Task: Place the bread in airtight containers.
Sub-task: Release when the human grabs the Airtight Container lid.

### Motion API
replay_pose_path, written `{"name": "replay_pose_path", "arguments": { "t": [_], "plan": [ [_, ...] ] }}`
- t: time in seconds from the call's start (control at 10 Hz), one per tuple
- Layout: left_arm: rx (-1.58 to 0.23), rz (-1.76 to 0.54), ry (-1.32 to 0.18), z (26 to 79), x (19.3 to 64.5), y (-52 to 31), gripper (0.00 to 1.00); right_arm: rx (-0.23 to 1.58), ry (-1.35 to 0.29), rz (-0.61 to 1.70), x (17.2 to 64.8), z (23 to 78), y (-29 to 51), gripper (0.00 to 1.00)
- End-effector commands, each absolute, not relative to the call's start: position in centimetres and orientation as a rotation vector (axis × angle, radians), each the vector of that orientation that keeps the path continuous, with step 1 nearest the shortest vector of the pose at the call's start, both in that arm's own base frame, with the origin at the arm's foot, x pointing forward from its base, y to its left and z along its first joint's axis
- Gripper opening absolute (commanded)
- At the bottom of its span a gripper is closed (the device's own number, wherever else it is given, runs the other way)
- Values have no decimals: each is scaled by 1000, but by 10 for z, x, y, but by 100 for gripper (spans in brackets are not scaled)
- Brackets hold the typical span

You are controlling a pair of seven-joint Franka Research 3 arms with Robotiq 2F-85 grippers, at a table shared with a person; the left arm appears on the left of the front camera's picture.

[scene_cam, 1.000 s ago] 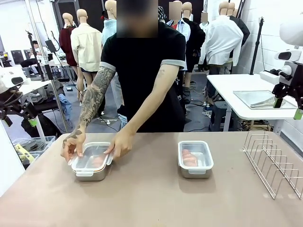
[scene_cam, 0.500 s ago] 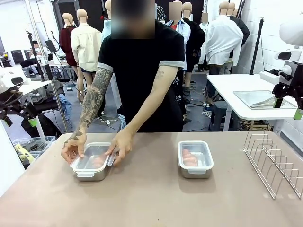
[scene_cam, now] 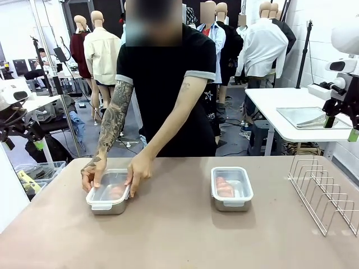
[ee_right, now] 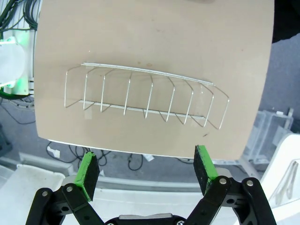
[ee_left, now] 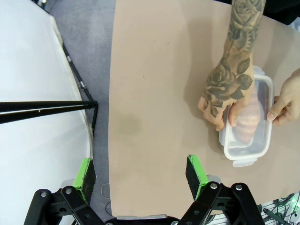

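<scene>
Two steel airtight containers stand on the tan table. The left container [scene_cam: 108, 196] [ee_left: 247, 125] has a clear lid lying on it, and the person's two hands [scene_cam: 92, 172] press on that lid's sides. Through the lid shows pinkish bread [ee_left: 248, 119]. The right container [scene_cam: 231, 188] is lidded, stands alone, and has bread [scene_cam: 224, 187] inside. My left gripper [scene_cam: 22, 140] [ee_left: 140, 172] hangs open off the table's left edge, far from the tins. Off the right edge my right gripper [scene_cam: 340, 126] [ee_right: 146, 168] is open too, high over the wire rack.
A wire rack [scene_cam: 324, 191] [ee_right: 147, 96] stands at the table's right edge. Behind it, a white side table carries a flat steel baking tray [scene_cam: 307, 117]. The person stands at the far side, arms reaching over the table's left half.
The person has pushed the lid down level on the left container and drawn both hands in along its sides. Neither arm has moved.
</scene>
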State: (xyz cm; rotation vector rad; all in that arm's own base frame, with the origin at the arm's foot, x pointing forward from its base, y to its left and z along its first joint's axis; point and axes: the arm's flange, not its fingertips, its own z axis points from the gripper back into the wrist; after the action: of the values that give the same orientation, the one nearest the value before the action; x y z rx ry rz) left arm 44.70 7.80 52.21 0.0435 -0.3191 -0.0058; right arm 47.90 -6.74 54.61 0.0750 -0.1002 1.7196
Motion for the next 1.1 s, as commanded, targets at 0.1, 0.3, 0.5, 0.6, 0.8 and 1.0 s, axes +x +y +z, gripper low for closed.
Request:
{"name": "replay_pose_path", "arguments": {
  "t": [0.1, 0.3, 0.5, 0.6, 0.8, 1.0],
  "plan": [
    [68, 15, -316, 522, 445, 78, 100, 68, -83, 1704, 479, 548, -64, 100],
    [68, 15, -316, 522, 445, 78, 100, 68, -83, 1704, 479, 548, -64, 100],
    [68, 15, -316, 522, 445, 78, 100, 68, -83, 1704, 479, 548, -64, 100],
    [68, 15, -316, 522, 445, 78, 100, 68, -83, 1704, 479, 548, -64, 100],
    [68, 15, -316, 522, 445, 78, 100, 68, -83, 1704, 479, 548, -64, 100],
    [68, 15, -316, 522, 445, 78, 100, 68, -83, 1704, 479, 548, -64, 100]
  ]
}}
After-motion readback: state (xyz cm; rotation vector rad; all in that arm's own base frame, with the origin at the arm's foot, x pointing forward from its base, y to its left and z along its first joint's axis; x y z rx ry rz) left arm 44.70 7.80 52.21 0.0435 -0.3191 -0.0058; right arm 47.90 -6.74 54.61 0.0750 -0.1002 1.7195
